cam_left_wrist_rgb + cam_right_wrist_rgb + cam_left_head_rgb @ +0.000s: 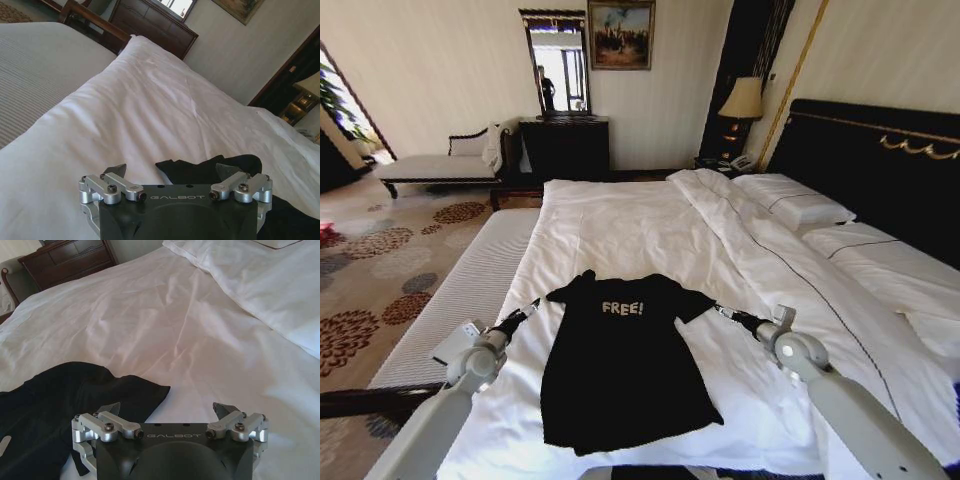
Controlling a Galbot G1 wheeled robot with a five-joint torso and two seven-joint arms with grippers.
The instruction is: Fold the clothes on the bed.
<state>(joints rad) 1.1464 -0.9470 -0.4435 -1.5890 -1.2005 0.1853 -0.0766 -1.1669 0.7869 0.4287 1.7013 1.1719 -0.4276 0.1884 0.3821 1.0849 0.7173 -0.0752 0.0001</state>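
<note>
The black T-shirt [620,365] lies flat on the near part of the bed [620,230], chest up with its FREE! lettering [622,308] readable, collar toward the far end and hem toward the robot; both short sleeves are spread out to the sides and nothing is folded over yet, so by my read this is the very opening of the fold, the approach to the sleeves; the left gripper [533,305] sits low over the white duvet [640,215] just beside the left sleeve, and from the left wrist view its gripper [170,172] has the fingers [116,169] apart with bunched black cloth lying between and just beyond them, not pinched; the right gripper [722,311] mirrors it at the right sleeve tip, and in the right wrist view that gripper [167,410] shows fingers [223,409] spread wide, the sleeve edge reaching in from one side while the other finger stands over bare white bedding; neither one is clamped on anything; the next move, as I judge it, calls for each gripper to settle onto its sleeve edge and close on the black fabric alone, without catching the duvet beneath, since soft cloth on soft bedding bunches easily; the pillows [790,200] lie well apart at the far right
</note>
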